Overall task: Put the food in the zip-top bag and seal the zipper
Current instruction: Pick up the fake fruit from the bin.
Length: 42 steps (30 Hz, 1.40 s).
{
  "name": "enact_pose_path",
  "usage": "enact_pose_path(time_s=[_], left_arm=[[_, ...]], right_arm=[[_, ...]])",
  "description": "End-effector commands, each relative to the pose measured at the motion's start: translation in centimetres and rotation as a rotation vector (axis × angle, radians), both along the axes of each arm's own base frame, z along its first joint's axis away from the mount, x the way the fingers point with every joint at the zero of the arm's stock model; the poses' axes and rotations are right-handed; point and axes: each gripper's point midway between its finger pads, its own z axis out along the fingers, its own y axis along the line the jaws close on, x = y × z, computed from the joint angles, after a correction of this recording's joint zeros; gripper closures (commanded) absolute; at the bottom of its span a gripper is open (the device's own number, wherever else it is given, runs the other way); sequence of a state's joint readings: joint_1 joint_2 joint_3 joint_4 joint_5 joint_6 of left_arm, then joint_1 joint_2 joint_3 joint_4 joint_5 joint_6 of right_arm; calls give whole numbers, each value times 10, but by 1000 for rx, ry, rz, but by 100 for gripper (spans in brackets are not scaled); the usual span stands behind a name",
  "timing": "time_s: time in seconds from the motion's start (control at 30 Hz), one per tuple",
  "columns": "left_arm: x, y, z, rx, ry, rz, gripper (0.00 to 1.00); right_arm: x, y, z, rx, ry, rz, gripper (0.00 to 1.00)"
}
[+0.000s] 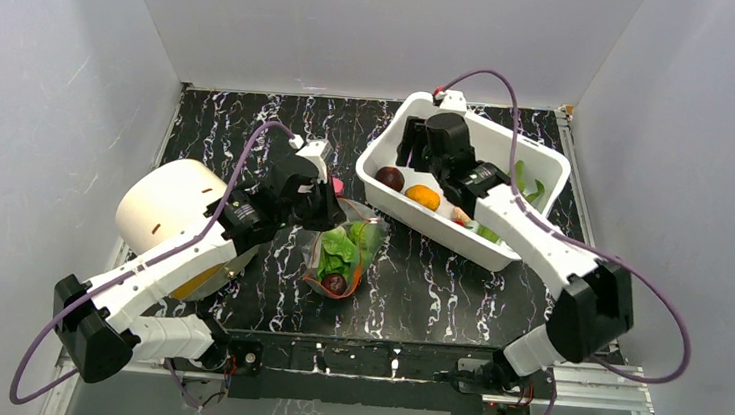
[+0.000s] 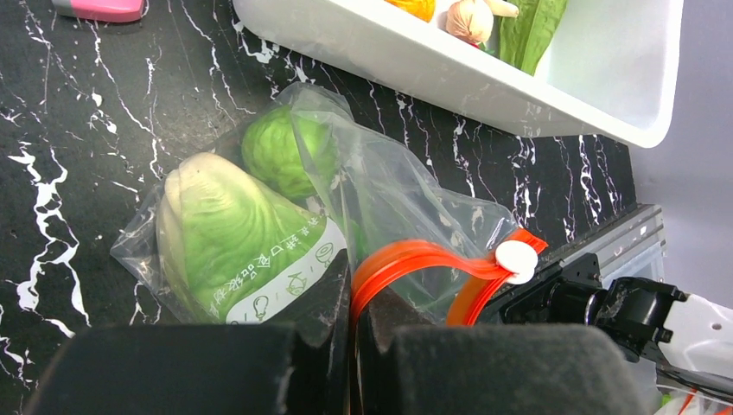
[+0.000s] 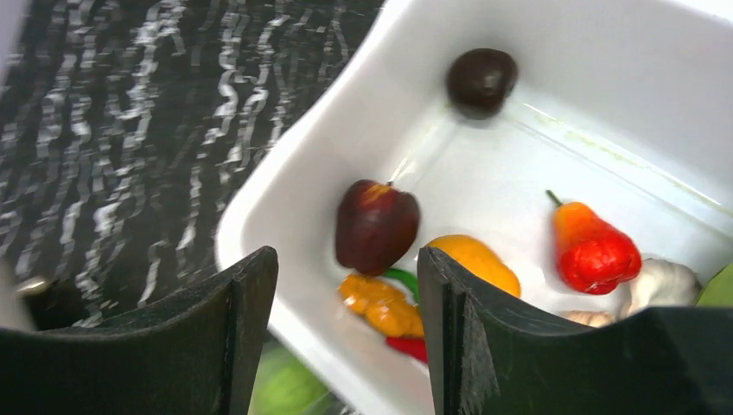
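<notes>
The clear zip-top bag (image 1: 342,256) lies on the black marble table with pale-green cabbage (image 2: 233,238) and a green ball (image 2: 278,153) inside. My left gripper (image 2: 354,311) is shut on the orange-red zipper strip (image 2: 415,258) at the bag's mouth; a white slider (image 2: 516,259) sits on the strip. My right gripper (image 3: 346,303) is open and empty above the near-left corner of the white tub (image 1: 538,167). Below it lie a dark purple round (image 3: 376,225), an orange piece (image 3: 474,261), a second dark round (image 3: 481,79) and a red-orange fruit (image 3: 592,251).
A white cylinder (image 1: 168,205) stands at the left beside my left arm. A pink object (image 2: 99,9) lies behind the bag. Green pods (image 1: 528,186) and a mushroom (image 2: 471,19) lie in the tub. Grey walls close in the table.
</notes>
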<state>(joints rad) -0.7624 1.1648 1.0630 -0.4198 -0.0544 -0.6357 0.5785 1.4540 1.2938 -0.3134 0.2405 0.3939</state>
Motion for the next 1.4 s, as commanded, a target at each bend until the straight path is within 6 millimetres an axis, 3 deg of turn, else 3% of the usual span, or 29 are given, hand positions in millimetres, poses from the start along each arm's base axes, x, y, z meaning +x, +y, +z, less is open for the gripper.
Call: enact_pose_path(time_s=[0.0,0.4,0.7,0.97,1.37], left_arm=[[-8,-1,12,-42,-19,-35,100],[-10,4,19,-47,-48,-40,100],[-15,8,24,-49,-46,-36,100],[-16,10,26,-79,-48,-11,100],[-18,10,23,-72,-27,-12,100]], right_arm=[[46,-20,-12,-74,-71,-128,41],[135,-43,-95,-257,-4,-196,33],[182,-31,-137,-245,14,-152,27],[206,-43,-140,-305,-50,-238,17],[230,-33,-158,-363,-61,-177,24]])
